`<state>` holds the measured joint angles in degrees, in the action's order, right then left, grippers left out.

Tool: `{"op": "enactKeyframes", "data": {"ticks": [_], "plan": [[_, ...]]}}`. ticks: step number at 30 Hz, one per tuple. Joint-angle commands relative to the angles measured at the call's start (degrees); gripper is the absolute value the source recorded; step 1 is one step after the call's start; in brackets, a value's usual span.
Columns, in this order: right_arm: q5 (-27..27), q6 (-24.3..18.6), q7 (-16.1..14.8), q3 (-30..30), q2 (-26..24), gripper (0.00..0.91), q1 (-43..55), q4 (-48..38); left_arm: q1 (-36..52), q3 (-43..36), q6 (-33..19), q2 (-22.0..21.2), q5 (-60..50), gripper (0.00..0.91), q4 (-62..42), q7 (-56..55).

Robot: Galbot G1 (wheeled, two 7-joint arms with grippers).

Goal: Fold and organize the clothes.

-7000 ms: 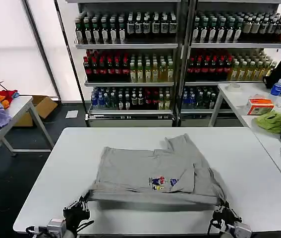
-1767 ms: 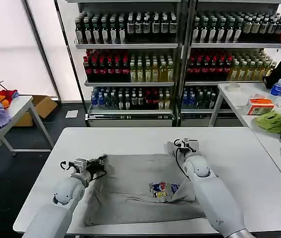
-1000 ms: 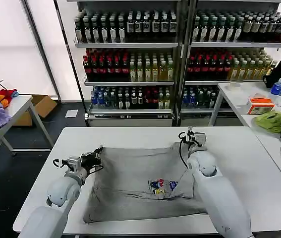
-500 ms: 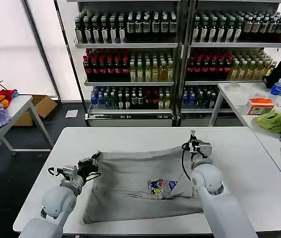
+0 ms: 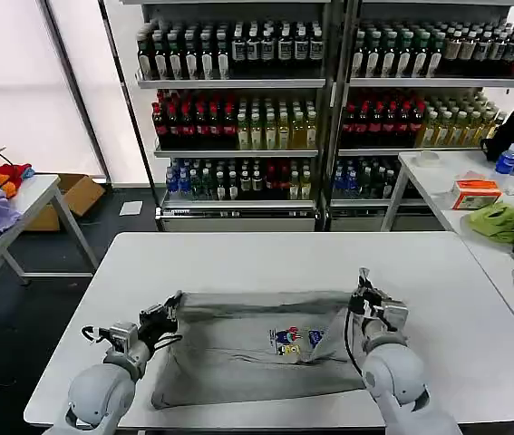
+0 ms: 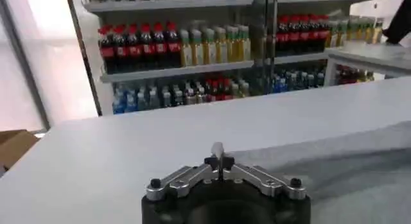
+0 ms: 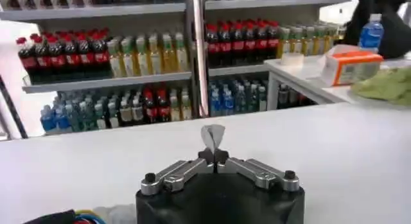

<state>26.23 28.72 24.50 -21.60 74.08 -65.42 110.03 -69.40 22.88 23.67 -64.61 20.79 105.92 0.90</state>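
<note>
Both claws have drawn the shirt's [image 5: 257, 349] far edge back toward the robot. Left claw [image 5: 168, 307] and right claw [image 5: 363, 292] each pinch soft grey fabric on the white worktop [image 5: 266, 249]; wrist views show a pinched cloth tip [image 7: 212, 136].

A shop-like test room: bottle-stocked shelves [image 5: 329, 100] behind white tables [image 5: 474, 299].

Ahead of both my tools the desk [image 5: 266, 249] lies bare to its far edge. Between the left tool [image 5: 168, 311] and right tool [image 5: 365, 294] the shirt [image 5: 257, 349] fills the path.
</note>
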Motion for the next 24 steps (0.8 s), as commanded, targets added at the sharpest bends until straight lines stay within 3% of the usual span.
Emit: {"op": "enactKeyframes", "data": {"ticks": [1,24], "plan": [[0.8,-0.2,0.3,-3.2,0.2,0.000,-7.6,4.8,-5.4,0.6,-0.1,-0.7,-1.4,0.000,2.6,-0.1],[0.1,-3.3,0.0,-6.0,0.2,0.000,-20.7,10.4,-14.5,2.6,-0.3,-0.6,-5.8,0.000,9.3,0.0]]}}
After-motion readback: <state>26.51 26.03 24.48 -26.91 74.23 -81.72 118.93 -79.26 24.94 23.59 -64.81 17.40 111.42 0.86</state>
